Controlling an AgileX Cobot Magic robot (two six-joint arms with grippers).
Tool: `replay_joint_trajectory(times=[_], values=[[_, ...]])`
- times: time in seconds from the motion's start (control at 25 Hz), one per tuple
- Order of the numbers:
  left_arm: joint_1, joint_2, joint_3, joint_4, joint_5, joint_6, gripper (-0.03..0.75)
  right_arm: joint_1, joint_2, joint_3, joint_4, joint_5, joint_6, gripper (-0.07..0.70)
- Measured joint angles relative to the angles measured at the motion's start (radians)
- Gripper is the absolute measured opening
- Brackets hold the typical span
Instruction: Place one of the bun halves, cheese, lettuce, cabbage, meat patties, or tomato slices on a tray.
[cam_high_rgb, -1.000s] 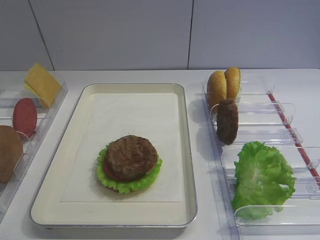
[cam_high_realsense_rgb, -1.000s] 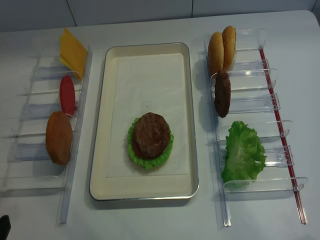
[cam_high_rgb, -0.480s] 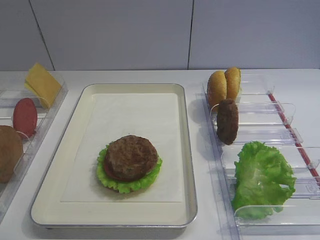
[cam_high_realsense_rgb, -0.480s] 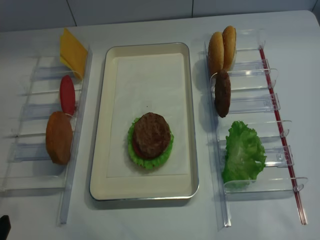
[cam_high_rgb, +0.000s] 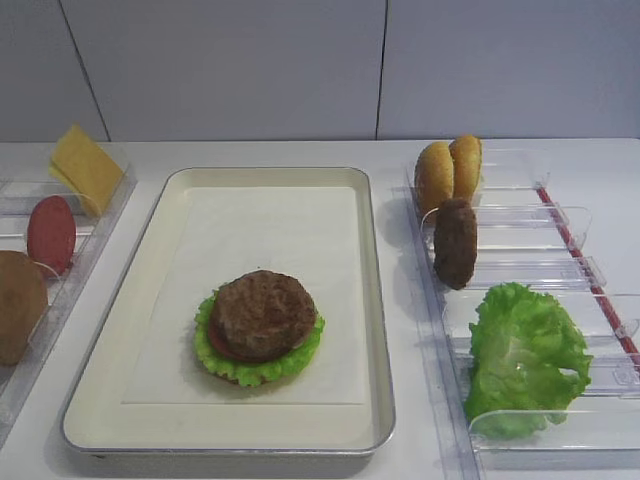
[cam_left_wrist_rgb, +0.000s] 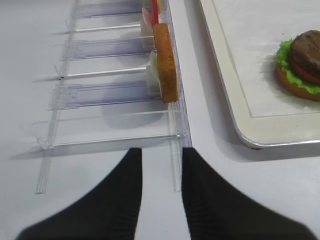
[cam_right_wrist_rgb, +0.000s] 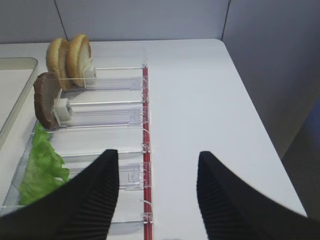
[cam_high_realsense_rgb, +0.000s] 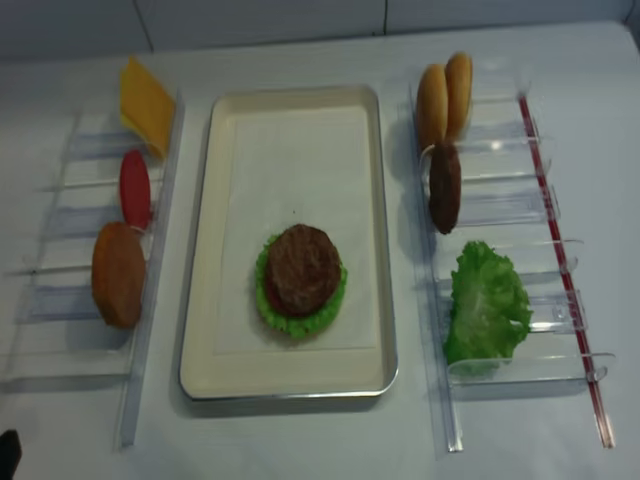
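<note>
The cream tray (cam_high_rgb: 375, 300) (cam_high_realsense_rgb: 200, 250) holds a stack with a meat patty (cam_high_rgb: 262, 315) on top of lettuce, tomato and a bun base. Two bun halves (cam_high_rgb: 447, 172) (cam_right_wrist_rgb: 69, 56), another patty (cam_high_rgb: 455, 242) and lettuce (cam_high_rgb: 525, 360) stand in the right rack. Cheese (cam_high_rgb: 85, 168), a tomato slice (cam_high_rgb: 50, 233) and a bun half (cam_high_rgb: 18, 305) (cam_left_wrist_rgb: 165, 62) stand in the left rack. My right gripper (cam_right_wrist_rgb: 159, 155) is wide open and empty short of the right rack's near end. My left gripper (cam_left_wrist_rgb: 159, 152) is slightly open and empty, just short of the left rack's near end.
Clear plastic racks (cam_high_realsense_rgb: 500, 200) (cam_high_realsense_rgb: 70, 250) flank the tray, the right one with a red strip (cam_right_wrist_rgb: 146, 125) along its outer edge. A grey wall (cam_high_rgb: 300, 60) stands behind the white table (cam_right_wrist_rgb: 200, 100). A tray corner (cam_left_wrist_rgb: 250, 140) lies right of my left gripper.
</note>
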Motion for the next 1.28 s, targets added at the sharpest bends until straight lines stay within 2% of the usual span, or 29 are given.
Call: replay_joint_trajectory(times=[0.28,0.72,0.92,1.12,1.28], values=[[0.001,0.0,0.0,0.0,0.0,0.0,0.21,0.0,0.0,0.008,0.061,-0.019,-0.013,0.383],[0.001,0.0,0.0,0.0,0.0,0.0,0.21,0.0,0.0,0.008,0.036,-0.022,-0.019,0.383],[0.001,0.0,0.0,0.0,0.0,0.0,0.21,0.0,0.0,0.008,0.042,0.025,-0.019,0.383],[0.001,0.0,0.0,0.0,0.0,0.0,0.21,0.0,0.0,0.025,0.058,0.086,-0.071,0.383],[0.001,0.0,0.0,0.0,0.0,0.0,0.21,0.0,0.0,0.028,0.06,0.09,-0.079,0.383]])
